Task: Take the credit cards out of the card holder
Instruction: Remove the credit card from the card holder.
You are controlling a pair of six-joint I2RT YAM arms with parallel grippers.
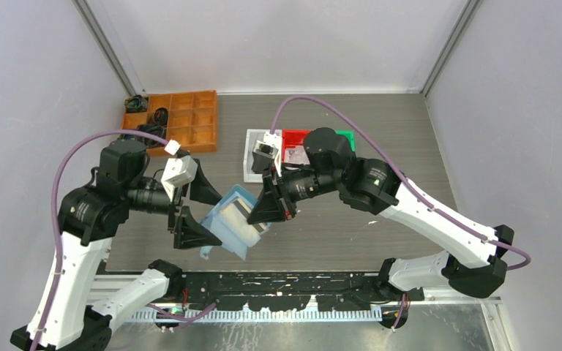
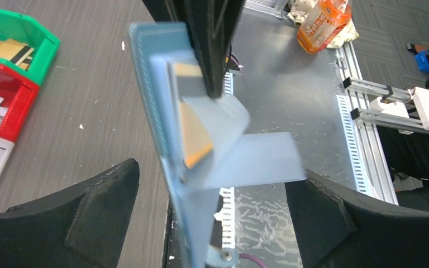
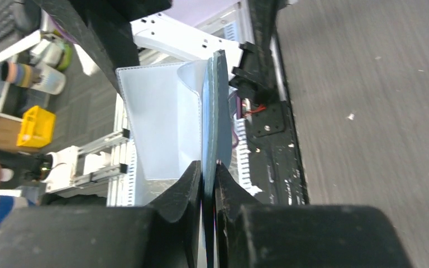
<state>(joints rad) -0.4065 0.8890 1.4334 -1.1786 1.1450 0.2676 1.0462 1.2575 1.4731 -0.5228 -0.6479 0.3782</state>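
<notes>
I'm holding the holder (image 1: 230,223) mid-air, right end effector (image 3: 208,170) clamped on its edge, left end effector (image 2: 212,215) gaping astride it. Cards (image 2: 192,139) are sitting in their pockets. Next I'm likely pinching one card and pulling straight.

Robotics lab: left arm (image 1: 80,219) and right arm (image 1: 439,219) bolted to a rail (image 1: 300,281) at a grey table (image 1: 395,124), boxed by pale panel walls (image 1: 285,44), an orange parts tray (image 1: 206,99) behind.

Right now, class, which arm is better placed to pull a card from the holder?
Left. Its gripper is open, a finger on either side of the holder, and a card shows in a pocket facing it. The right gripper is shut on the holder, holding it up, so it is not free.
</notes>
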